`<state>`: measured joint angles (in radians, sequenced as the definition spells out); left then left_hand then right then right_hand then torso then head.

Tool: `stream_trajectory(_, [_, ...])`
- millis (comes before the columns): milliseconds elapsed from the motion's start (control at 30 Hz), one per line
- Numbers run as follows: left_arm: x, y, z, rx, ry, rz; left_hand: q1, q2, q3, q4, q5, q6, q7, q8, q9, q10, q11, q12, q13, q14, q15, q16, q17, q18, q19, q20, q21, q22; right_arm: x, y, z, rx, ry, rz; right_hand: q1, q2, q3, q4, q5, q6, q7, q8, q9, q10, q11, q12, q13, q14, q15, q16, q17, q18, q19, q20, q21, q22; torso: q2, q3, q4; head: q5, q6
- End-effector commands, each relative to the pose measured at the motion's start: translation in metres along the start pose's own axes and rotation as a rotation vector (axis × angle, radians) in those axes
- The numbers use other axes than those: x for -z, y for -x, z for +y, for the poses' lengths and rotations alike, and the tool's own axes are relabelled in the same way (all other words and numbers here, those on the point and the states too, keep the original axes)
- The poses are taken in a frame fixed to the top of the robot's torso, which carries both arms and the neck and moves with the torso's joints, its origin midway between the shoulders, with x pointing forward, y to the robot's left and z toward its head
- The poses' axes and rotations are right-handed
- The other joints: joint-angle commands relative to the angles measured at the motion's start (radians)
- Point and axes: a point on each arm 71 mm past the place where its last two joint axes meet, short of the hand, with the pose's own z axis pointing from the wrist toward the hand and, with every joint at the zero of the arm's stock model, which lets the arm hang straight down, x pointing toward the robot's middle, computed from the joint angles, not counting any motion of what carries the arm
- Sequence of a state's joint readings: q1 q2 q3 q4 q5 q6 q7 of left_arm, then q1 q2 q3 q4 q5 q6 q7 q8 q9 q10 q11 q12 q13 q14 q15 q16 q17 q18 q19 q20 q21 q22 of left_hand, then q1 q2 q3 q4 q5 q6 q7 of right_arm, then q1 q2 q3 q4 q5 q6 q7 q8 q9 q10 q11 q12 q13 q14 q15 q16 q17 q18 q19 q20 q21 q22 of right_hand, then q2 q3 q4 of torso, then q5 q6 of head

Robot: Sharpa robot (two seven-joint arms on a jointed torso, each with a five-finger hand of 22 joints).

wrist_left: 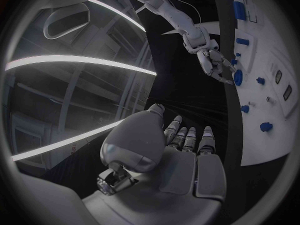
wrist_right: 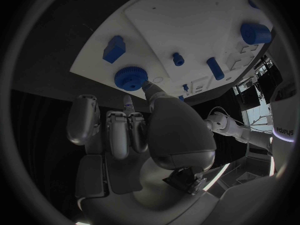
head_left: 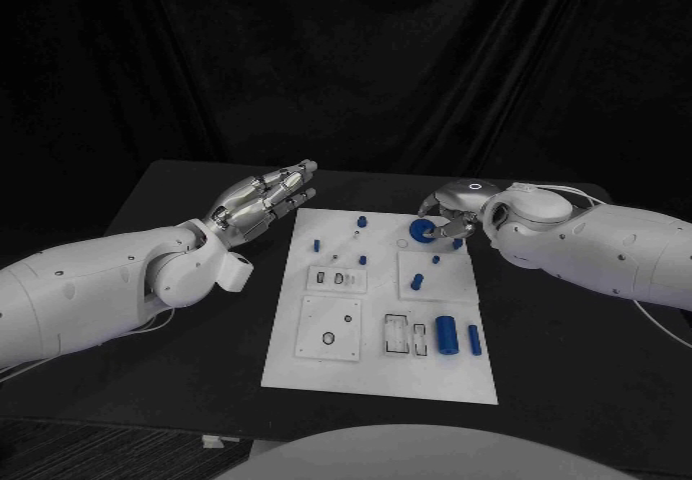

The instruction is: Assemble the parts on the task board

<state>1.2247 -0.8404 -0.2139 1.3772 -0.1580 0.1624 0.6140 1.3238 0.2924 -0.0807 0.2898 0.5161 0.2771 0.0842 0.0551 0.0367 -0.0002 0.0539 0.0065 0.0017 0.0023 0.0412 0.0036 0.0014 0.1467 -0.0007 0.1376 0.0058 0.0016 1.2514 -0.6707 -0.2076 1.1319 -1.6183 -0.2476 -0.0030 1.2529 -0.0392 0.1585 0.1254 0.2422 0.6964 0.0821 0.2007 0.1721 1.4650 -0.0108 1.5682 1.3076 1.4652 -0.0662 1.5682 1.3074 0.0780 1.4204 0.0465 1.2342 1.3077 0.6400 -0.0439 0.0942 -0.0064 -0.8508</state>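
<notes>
Head view: the white task board lies in the middle of the black desk, and at its upper right edge the right hand reaches in from the right of the frame, fingertips touching a round blue knob; whether they actually pinch it I cannot tell. The left hand sits to the upper left of the board, fingers stretched out flat and together, holding nothing and clear of every part. The board is matte and flat, with raised square plates and rectangular slots; a blue cylinder lies near its lower right. The right wrist view adds that the knob has a ribbed, gear-like rim, with one fingertip against it and a blocky blue piece just beside it.
</notes>
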Motion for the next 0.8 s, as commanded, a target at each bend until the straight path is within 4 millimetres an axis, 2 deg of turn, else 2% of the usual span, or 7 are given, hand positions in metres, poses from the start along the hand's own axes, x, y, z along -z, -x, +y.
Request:
stream_trajectory(33, [-0.0007,-0.0019,-0.0003,0.011,-0.01,0.013,0.008,-0.001,0.006,-0.002,0.003,-0.001,0.005,0.003,0.001,0.0,0.004,-0.007,-0.002,-0.002,0.008,-0.004,-0.001,0.018,0.001,0.006,-0.006,-0.002,-0.0005,-0.0017,-0.0032,0.007,-0.031,0.024,0.008,0.0,0.0,-0.005,-0.006,-0.007,0.0,-0.008,-0.001,0.106,0.003,0.003,0.263,0.106,-0.001,0.003,0.263,-0.004,0.005,-0.002,-0.001,0.127,0.001,0.0002,0.0014,0.0,-0.001])
stream_trajectory(533, [-0.0008,-0.0022,0.0007,0.015,-0.008,0.016,0.008,-0.001,0.006,-0.002,0.003,-0.001,0.005,0.003,0.001,0.0,0.004,-0.007,-0.002,-0.002,0.008,-0.004,-0.001,0.018,0.001,0.006,-0.006,-0.002,-0.0029,-0.0062,-0.0038,0.019,-0.048,0.054,0.024,-0.004,0.003,-0.02,-0.022,-0.004,0.004,-0.004,-0.003,0.106,0.006,0.003,0.263,0.106,0.001,0.003,0.263,-0.001,-0.001,-0.001,-0.015,0.123,0.0,-0.0005,0.0014,0.0,-0.004])
stream_trajectory(800, [-0.0007,-0.0023,0.0011,0.016,-0.007,0.018,0.009,0.0,0.009,-0.002,0.004,-0.002,0.006,0.003,0.001,0.0,0.005,-0.007,-0.002,-0.002,0.009,-0.004,-0.001,0.018,0.001,0.008,-0.006,-0.002,-0.0041,-0.0087,-0.0016,0.022,-0.042,0.063,0.029,-0.002,0.005,-0.029,-0.025,0.04,0.006,0.026,0.009,0.106,0.009,0.003,0.263,0.106,0.004,0.003,0.263,0.001,-0.005,0.002,-0.026,0.123,0.0,-0.0007,-0.0003,0.002,-0.006])
